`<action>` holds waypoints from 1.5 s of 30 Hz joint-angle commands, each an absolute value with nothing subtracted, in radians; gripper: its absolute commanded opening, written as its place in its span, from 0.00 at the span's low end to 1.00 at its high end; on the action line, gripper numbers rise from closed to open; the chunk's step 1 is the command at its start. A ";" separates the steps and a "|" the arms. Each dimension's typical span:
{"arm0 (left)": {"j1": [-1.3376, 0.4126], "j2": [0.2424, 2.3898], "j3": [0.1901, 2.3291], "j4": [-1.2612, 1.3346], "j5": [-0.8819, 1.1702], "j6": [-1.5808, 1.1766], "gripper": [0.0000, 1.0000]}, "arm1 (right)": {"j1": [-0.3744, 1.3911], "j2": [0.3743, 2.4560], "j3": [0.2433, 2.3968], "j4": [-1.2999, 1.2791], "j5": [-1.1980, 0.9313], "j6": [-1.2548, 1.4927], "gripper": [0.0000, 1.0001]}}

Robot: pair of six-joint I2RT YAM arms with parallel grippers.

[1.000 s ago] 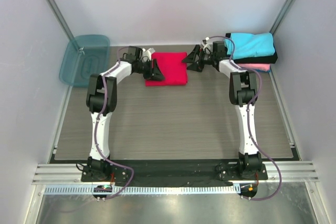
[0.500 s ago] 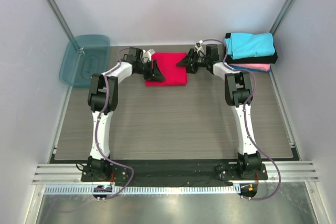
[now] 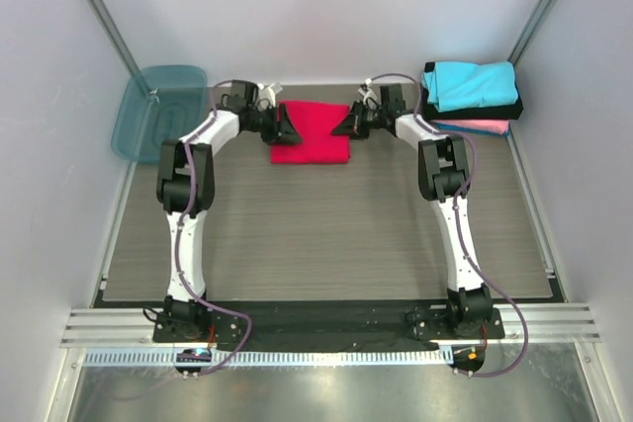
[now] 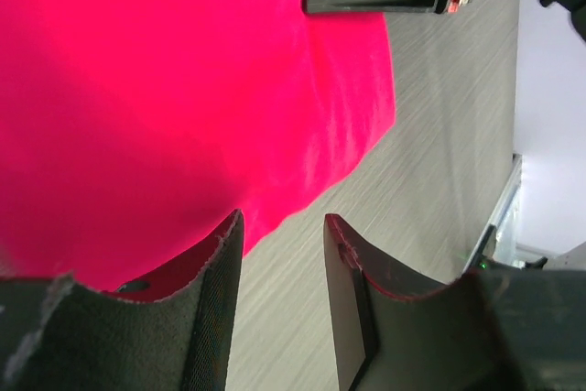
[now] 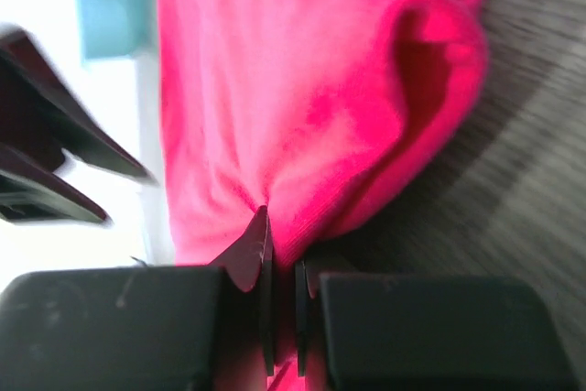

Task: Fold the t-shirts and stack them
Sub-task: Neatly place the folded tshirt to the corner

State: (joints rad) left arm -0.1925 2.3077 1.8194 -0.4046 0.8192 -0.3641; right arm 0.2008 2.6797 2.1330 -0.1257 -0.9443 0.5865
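Observation:
The folded red t-shirt (image 3: 311, 132) lies flat at the back middle of the table. My right gripper (image 3: 348, 125) is at its right edge, and in the right wrist view this gripper (image 5: 282, 258) is shut on a pinched fold of the red t-shirt (image 5: 302, 107). My left gripper (image 3: 283, 126) is at the shirt's left edge. In the left wrist view the left gripper (image 4: 282, 226) is open, with bare table between its fingers and the red t-shirt (image 4: 165, 89) beside one finger. A cyan t-shirt (image 3: 473, 84) tops a black one (image 3: 480, 111) and a pink one (image 3: 483, 127) at the back right.
A translucent teal bin (image 3: 158, 112) leans in the back left corner. Light walls close in the table (image 3: 316, 234) on the left, back and right. The folded stack sits against the right wall.
My right gripper has moved left onto the red t-shirt's right edge and shut on the cloth. My left gripper has shifted slightly toward the back along the left edge.

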 commanded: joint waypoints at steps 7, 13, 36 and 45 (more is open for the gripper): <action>-0.129 2.152 1.897 -0.495 0.753 -0.195 0.42 | 0.155 2.485 2.462 -0.847 -0.681 -0.141 0.01; -0.132 2.171 1.927 -0.491 0.738 -0.184 0.42 | 0.118 2.381 2.422 -0.871 -0.503 -0.256 0.01; -0.199 2.266 1.976 -0.437 0.775 -0.224 0.43 | 0.012 2.237 2.620 -0.810 -0.287 -0.462 0.01; -0.239 2.275 1.970 -0.437 0.772 -0.222 0.43 | -0.063 2.189 2.641 -0.790 -0.246 -0.492 0.01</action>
State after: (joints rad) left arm -0.2173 2.2711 1.9461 -0.4675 0.7498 -0.2245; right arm -0.0196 2.2662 2.5820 -0.8661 -0.2771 -0.4664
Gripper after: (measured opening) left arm 0.430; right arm 0.102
